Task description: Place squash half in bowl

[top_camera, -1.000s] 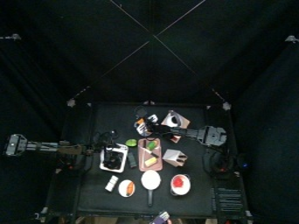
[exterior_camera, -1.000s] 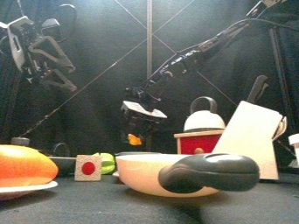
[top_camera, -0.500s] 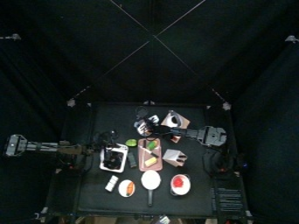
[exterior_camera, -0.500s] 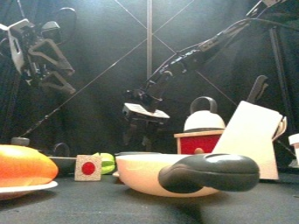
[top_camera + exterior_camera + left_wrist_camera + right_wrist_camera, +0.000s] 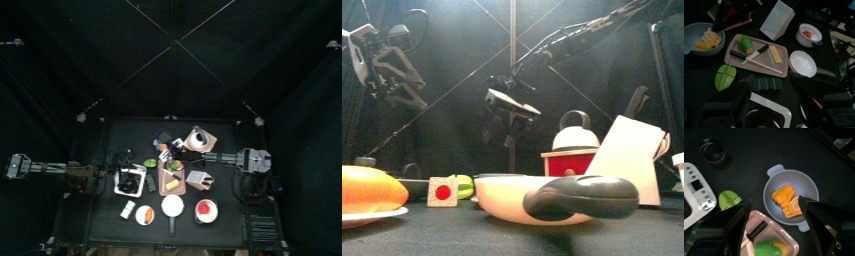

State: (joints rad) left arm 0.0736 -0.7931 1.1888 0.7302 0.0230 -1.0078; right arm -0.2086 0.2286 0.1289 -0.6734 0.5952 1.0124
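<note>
We see the squash half [image 5: 789,201] lying in the bowl [image 5: 807,183]; above it, the right gripper [image 5: 774,223] gapes wide, holding nothing.

Both wrist cameras look down, sharing the bowl [image 5: 792,194].

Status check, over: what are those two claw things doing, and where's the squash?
Right gripper open, empty, above the bowl. Squash half lying in bowl. Left gripper parked high. Nothing in the way.

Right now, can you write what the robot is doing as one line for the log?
squash half: lying in bowl | right gripper: open, empty, above bowl | left gripper: apart from bowl | step: placed
</note>
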